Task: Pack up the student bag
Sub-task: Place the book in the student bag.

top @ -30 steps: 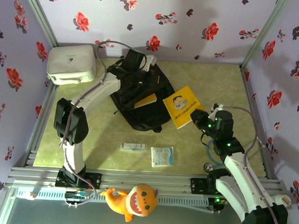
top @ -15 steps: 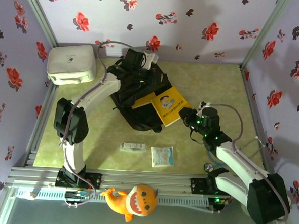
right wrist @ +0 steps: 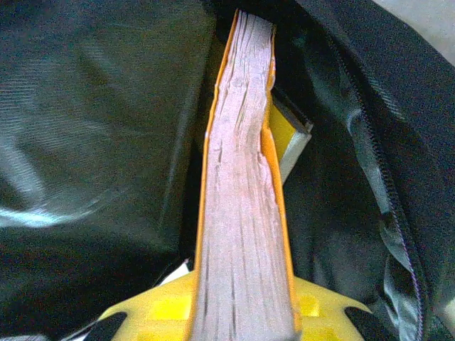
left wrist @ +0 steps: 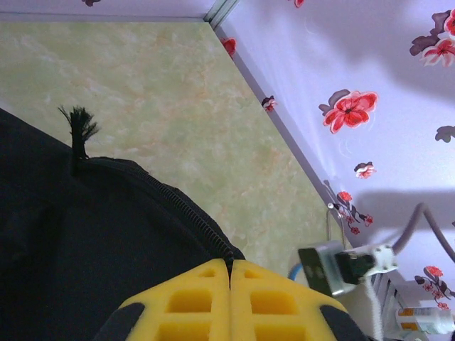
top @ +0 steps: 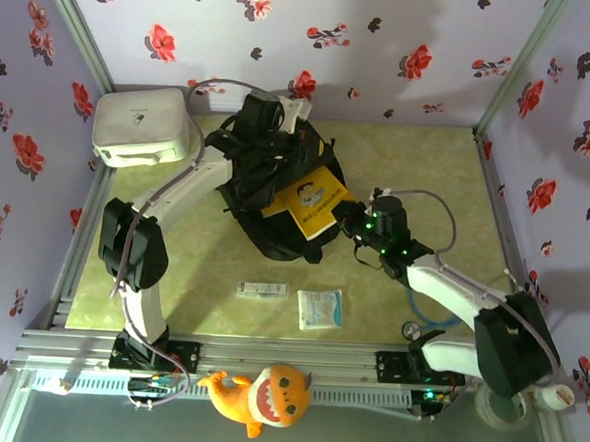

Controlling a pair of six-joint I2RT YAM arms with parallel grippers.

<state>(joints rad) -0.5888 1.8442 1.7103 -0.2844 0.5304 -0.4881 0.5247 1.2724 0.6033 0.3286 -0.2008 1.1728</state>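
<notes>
Step in hand: loading a book into the student bag [top: 279, 235], which lies open on the green table [top: 428, 179] toward the far left, next to the white rounded case [top: 141, 123]. My right gripper [top: 347, 222] is clamped on the yellow book [top: 311, 200] at its near edge. In the right wrist view the pads [right wrist: 163, 309] sit tight against both covers, with the page block [right wrist: 242, 199] running straight ahead into the dark interior. The jaws are only as wide as the book is thick. A second yellow book [right wrist: 288, 138] is in there just right of mine, touching or nearly so, can't tell. My left gripper [top: 266, 119] is at the bag's far top edge. The wrist cam shows the pads [left wrist: 192, 302] pressed together with the zipper [left wrist: 188, 213] running into the seam, so I read that as pinching the lip to hold the mouth open. Next move, my call: push the book deeper along its own plane, clear the right-hand zipper rim and the other book, and release only once it's seated — otherwise it slides back out. Left should hold the lip until then. Not yet packed: a white packet [top: 320, 308], a small flat box [top: 262, 290], and the orange plush [top: 264, 394] by the rail.
</notes>
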